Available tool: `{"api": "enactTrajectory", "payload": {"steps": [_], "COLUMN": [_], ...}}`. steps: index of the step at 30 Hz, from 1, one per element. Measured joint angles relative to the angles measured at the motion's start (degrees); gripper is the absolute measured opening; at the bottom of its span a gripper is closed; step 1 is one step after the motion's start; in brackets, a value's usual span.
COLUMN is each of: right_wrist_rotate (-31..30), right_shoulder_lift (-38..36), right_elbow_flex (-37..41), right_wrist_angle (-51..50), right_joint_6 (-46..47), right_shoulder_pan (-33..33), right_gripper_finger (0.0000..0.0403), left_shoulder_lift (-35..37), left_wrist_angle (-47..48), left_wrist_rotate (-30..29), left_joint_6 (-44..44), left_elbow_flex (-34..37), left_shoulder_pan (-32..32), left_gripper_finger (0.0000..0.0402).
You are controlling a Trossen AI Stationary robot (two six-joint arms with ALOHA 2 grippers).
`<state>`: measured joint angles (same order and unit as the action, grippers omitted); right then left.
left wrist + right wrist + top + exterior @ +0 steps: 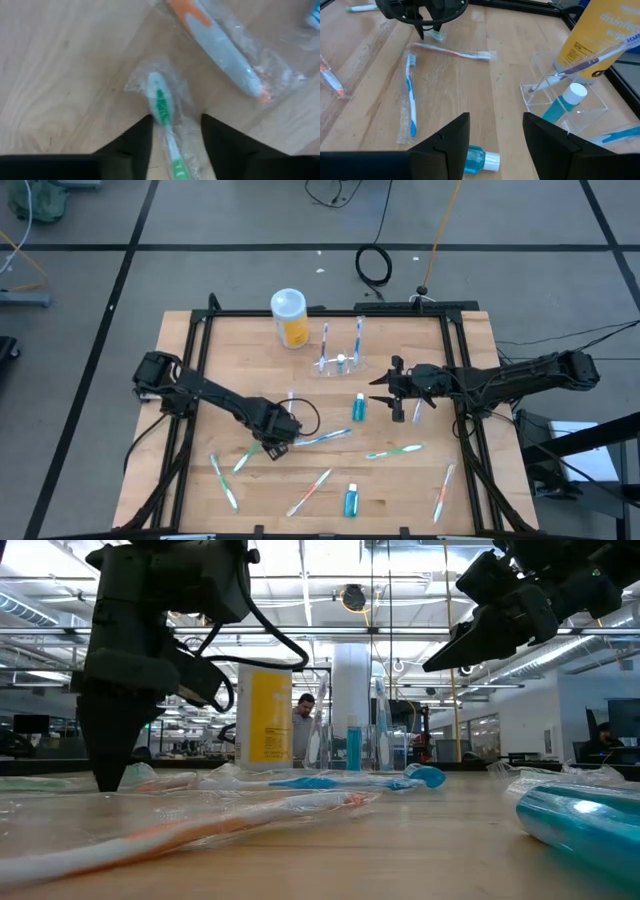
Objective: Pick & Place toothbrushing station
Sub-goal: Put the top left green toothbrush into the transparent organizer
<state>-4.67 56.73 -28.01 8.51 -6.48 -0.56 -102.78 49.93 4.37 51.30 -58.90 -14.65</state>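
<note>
Left tool, fingers apart, straddles a wrapped green toothbrush to grasp it for the toothbrushing station; right tool waits beside that station, fingers apart.

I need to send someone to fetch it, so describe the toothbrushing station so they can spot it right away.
Look along the far edge of the wooden table, beside the yellow-orange wipes canister. The toothbrushing station is the low clear plastic holder with toothbrushes standing upright in it. Every other toothbrush and tube lies flat on the table.

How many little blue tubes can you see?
3: one upright in the clear holder, one lying near that holder, one by the table front edge. Arms might hide more.
</note>
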Motion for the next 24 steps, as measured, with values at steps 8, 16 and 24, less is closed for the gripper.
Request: {"api": "enactTrajectory", "payload": {"steps": [8, 16, 24], "right_wrist_rotate": [0.0, 0.0, -0.02], "right_shoulder_lift": [0.0, 0.0, 0.0], "right_elbow_flex": [0.0, 0.0, 0.0], "right_wrist_angle": [0.02, 0.09, 0.21], "right_joint_6": [-0.05, -0.17, -0.2], "right_shoulder_pan": [0.02, 0.02, 0.02], "right_gripper_finger": [0.0178, 0.0178, 0.0178], "left_shoulder_lift": [4.28, 17.27, 32.19], "left_wrist_angle": [0.35, 0.49, -11.7], "left_wrist_rotate": [-3.64, -12.99, -45.2], "left_joint_6": [-3.56, -4.98, -12.77], "left_elbow_flex": [0.51, 0.42, 0.39], "left_shoulder_pan": [1.76, 3.74, 4.31], "left_gripper_finger": [0.0046, 0.0018, 0.0008]}}
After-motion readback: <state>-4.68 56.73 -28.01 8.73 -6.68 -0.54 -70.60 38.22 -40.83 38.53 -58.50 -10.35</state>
